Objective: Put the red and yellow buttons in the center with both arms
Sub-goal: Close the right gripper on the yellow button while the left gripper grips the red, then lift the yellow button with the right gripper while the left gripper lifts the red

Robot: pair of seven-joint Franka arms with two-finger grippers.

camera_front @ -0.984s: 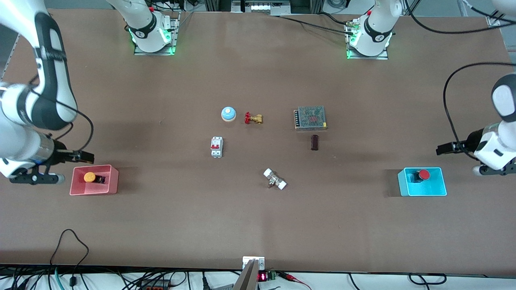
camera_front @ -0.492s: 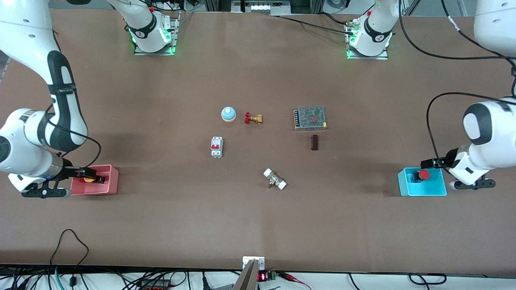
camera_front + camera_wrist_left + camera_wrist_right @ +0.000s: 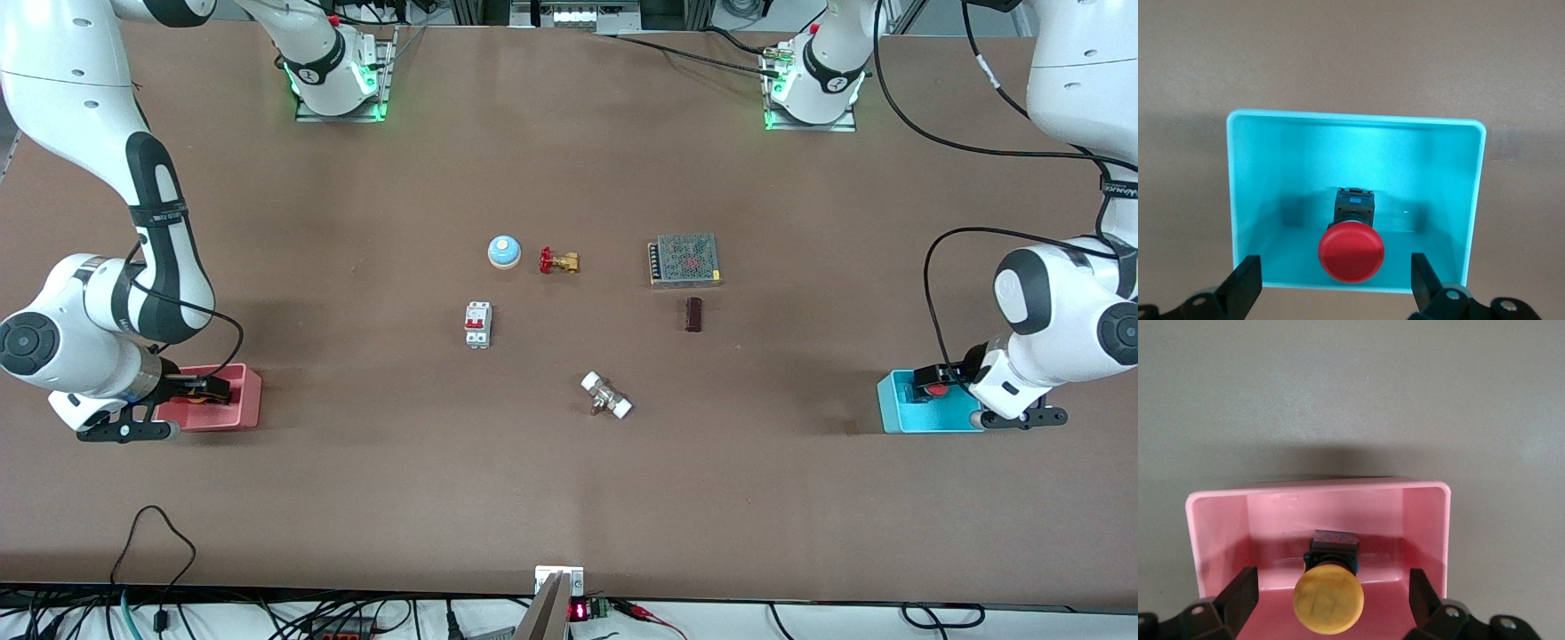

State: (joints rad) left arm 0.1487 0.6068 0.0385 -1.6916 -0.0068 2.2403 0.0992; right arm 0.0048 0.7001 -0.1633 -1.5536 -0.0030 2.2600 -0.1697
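The right hand [image 3: 1330, 600] hung released over the pink bin [image 3: 244, 404] holding the yellow button [image 3: 1328, 598]. Matte brown worktop [image 3: 569, 489] with several small objects on it spread between. The left hand [image 3: 1337, 283], likewise released, straddled the red button [image 3: 1351, 253] inside the cyan bin [image 3: 898, 411].

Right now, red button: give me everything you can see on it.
The red button has a round, smooth matte red cap on a short black body with a small blue detail at its other end. It stands upright on the floor of the cyan bin at the left arm's end of the table, clear of the walls. The left gripper hangs open over the bin, one finger on each side of the cap, not touching it.
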